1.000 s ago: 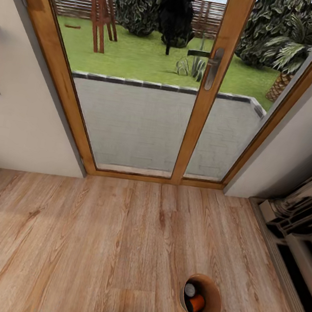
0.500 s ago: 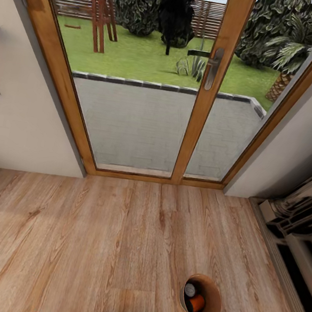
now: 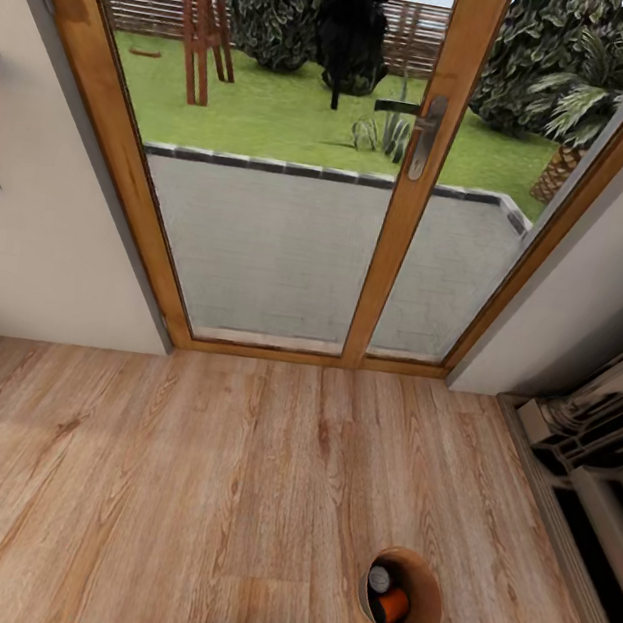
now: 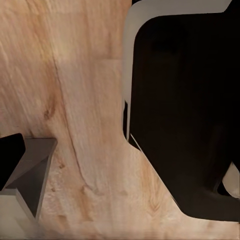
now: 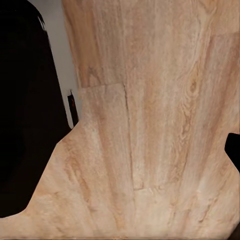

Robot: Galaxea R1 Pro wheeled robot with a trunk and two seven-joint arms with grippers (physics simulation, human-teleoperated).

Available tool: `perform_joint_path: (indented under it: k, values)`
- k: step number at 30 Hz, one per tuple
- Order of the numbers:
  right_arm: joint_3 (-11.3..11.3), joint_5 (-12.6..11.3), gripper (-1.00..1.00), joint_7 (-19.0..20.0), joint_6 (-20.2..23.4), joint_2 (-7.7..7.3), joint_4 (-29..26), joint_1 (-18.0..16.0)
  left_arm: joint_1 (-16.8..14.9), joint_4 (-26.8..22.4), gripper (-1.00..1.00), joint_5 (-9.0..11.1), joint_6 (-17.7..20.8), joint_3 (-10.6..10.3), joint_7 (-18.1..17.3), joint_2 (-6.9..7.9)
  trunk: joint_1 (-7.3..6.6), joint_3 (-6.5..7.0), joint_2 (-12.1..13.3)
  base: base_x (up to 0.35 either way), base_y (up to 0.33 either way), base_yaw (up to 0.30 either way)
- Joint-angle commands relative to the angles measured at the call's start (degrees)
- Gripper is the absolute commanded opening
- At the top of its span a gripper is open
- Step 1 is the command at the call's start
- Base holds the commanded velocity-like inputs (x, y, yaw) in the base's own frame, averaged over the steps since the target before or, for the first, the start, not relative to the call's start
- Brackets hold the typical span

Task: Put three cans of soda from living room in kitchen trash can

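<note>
Standing upright on the light wood floor, near the wood-framed glass doors, the tash can is seen from above in the head view, its open mouth turned straight up and its long axis vertical. This pose is judged to suit the task: an upward mouth lets cans be dropped in from overhead. Inside it, an orange can of soda lies on its side against the tan inner wall, its long axis roughly level and slanted across the bin. Just beside it a silver can top is seen, facing up toward the camera, so that can is judged to be more nearly on end; its body colour cannot be told. A third can cannot be made out, so whether all three are in is left open.

In the left wrist view a grey wedge is seen over the floorboards beside a large dark body, taken to be part of the robot. Whether the left claw is apart or together cannot be told, and the same holds for the right.
</note>
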Motion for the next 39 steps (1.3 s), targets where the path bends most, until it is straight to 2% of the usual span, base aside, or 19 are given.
perform_joint_path:
  k: [1, 7, 11, 21, 39]
  values:
    - [0.0, -0.01, 1.0, 0.0, -0.01, 0.99, 0.01, 0.99, 0.36, 0.02, 1.0, -0.01, 0.03, 0.02, -0.02, -0.12, 0.0, 0.0, 0.0, 0.0, 0.0, 0.0]
    - [-0.01, -0.02, 1.0, 0.0, 0.0, 4.11, 0.04, 4.74, 2.89, -0.03, 1.0, 0.09, 0.0, 0.11, -0.05, -0.64, 0.0, 0.0, 0.0, 0.0, 0.0, 0.0]
    - [-0.01, -0.02, 1.0, 0.0, 0.0, 4.94, 0.01, 6.06, 3.54, -0.04, 1.0, 0.12, -0.01, 0.12, -0.05, -0.7, 0.0, 0.0, 0.0, 0.0, 0.0, 0.0]
    - [-0.02, 0.09, 1.0, 0.0, -0.02, 5.47, -0.04, 7.01, 4.05, 0.04, 1.0, 0.07, 0.01, 0.16, -0.06, -0.72, 0.0, 0.0, 0.0, 0.0, 0.0, 0.0]
    - [-0.02, 0.06, 1.0, 0.0, -0.02, 5.46, -0.04, 7.06, 4.14, 0.01, 1.0, 0.06, -0.01, 0.14, -0.06, -0.74, 0.0, 0.0, 0.0, 0.0, 0.0, 0.0]
